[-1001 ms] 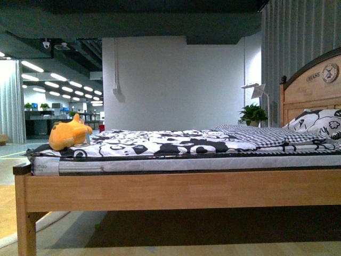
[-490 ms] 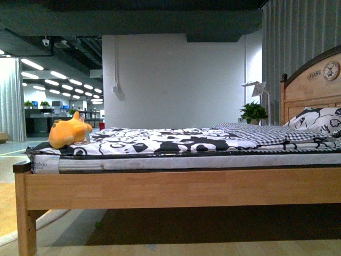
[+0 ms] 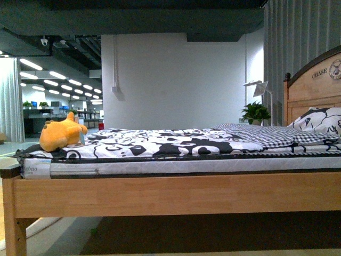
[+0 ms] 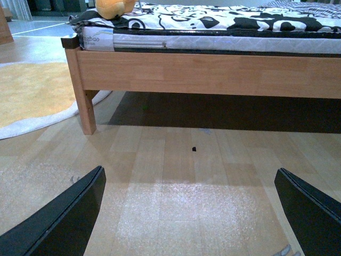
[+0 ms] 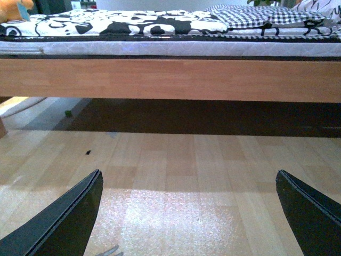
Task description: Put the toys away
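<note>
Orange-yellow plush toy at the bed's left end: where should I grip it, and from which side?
Probably the rounded body of the soft orange-yellow plush toy, not its thin pointed ear. It lies low on the black-and-white patterned quilt at its left end, so come over the wooden side rail, slightly from above, with the left gripper, whose jaws are open wide.

Plush toy (image 4: 113, 6) mostly out of left wrist frame; headboard (image 3: 314, 88) partly cropped
</note>
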